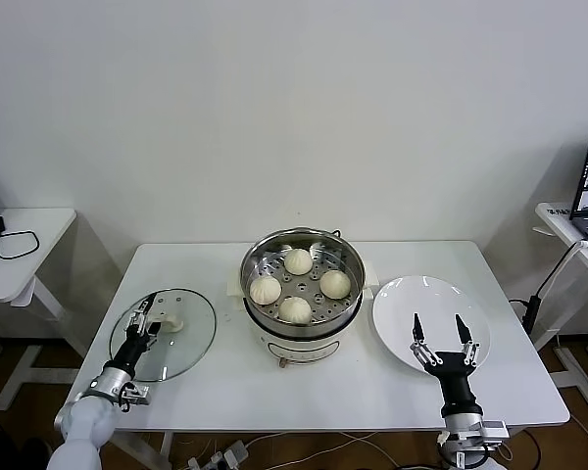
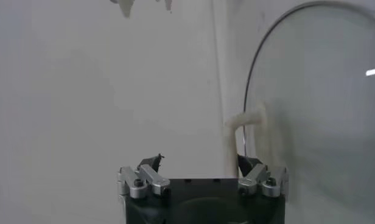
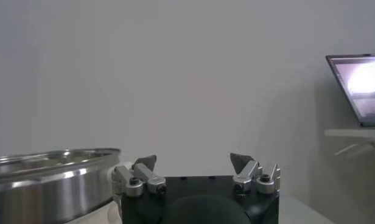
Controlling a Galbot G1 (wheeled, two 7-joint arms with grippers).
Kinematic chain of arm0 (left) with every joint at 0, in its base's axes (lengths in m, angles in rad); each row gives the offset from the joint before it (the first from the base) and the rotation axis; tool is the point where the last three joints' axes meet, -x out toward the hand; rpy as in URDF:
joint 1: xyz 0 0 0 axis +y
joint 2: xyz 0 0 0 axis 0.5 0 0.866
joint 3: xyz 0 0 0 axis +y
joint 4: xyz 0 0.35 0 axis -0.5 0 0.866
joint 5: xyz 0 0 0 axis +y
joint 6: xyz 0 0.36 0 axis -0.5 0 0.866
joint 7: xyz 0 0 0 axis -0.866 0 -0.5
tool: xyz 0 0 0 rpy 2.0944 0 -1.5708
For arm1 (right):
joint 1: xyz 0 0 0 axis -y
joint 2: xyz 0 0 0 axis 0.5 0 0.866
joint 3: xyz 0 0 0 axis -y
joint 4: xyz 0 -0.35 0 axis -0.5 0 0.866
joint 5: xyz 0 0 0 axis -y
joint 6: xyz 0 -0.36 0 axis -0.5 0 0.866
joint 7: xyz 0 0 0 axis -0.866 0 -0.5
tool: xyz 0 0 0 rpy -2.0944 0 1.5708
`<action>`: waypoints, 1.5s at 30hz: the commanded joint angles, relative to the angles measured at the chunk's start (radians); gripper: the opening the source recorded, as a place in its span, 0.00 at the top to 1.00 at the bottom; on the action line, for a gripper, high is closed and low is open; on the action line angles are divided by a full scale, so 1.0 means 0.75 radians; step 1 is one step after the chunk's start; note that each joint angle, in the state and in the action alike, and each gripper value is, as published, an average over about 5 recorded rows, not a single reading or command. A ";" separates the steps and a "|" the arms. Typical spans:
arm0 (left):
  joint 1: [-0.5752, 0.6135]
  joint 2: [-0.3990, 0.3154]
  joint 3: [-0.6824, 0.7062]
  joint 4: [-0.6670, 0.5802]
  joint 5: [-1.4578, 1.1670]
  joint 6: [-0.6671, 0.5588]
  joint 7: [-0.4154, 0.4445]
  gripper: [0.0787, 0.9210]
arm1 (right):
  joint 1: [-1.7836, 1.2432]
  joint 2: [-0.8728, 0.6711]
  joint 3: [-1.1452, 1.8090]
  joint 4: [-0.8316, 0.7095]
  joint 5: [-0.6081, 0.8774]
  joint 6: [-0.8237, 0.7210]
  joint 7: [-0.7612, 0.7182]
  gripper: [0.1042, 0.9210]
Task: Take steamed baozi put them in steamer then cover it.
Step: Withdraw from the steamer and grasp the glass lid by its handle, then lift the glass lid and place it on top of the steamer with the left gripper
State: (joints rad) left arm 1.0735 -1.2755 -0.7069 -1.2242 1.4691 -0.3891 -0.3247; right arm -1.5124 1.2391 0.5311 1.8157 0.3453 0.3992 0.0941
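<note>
- The round, shiny stainless-steel steamer (image 1: 302, 284) stands at the middle of the smooth white rectangular desk (image 1: 225, 392), on a white electric base.
- A perforated steel tray sits inside the steamer; its holes show between the buns.
- Four small, round, cream-white steamed baozi (image 1: 298, 261) with pleated tops rest on that tray in a diamond pattern, close together but apart from one another.
- The steamer is uncovered.
- The round, clear glass lid (image 1: 181, 345) with a thin metal rim lies flat on the desk to the robot's left of the steamer, well apart from it. A white rectangular handle (image 1: 171, 324) sits at its centre.
- The flat, glossy white round plate (image 1: 404, 304) lies on the desk to the robot's right of the steamer, just beside the base.
- The left gripper (image 1: 144, 323) hovers over the glass lid near the handle, fingers spread wide, holding nothing.
- The right gripper (image 1: 444, 331) stands over the near part of the plate, dark pointed fingers spread wide, holding nothing.
- In the right wrist view, the steamer's polished steel wall (image 3: 47, 182) is visible beside the right gripper (image 3: 192, 162).
</note>
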 commanded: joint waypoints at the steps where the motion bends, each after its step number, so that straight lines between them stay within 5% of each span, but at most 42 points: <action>1: -0.059 -0.001 0.022 0.068 0.016 0.015 -0.010 0.12 | -0.001 0.004 0.001 -0.010 -0.004 0.002 -0.002 0.12; 8: -0.071 0.003 0.040 0.114 0.017 0.041 -0.025 0.15 | -0.002 0.003 0.006 -0.017 -0.005 0.007 -0.005 0.12; 26: -0.044 -0.011 0.045 0.054 0.028 0.051 -0.062 0.76 | 0.024 0.003 0.002 -0.053 -0.007 0.019 -0.004 0.12; 35: 0.119 -0.008 -0.023 -0.396 -0.105 0.123 0.015 0.87 | 0.034 0.005 0.000 -0.054 -0.009 0.018 -0.002 0.12; 45: 0.306 0.136 0.061 -0.978 -0.467 0.579 0.419 0.87 | 0.033 0.000 -0.002 -0.049 -0.011 0.018 -0.004 0.12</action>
State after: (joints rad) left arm 1.1760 -1.2538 -0.7130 -1.5289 1.3413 -0.2391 -0.2558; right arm -1.4875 1.2389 0.5305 1.7776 0.3378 0.4134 0.0917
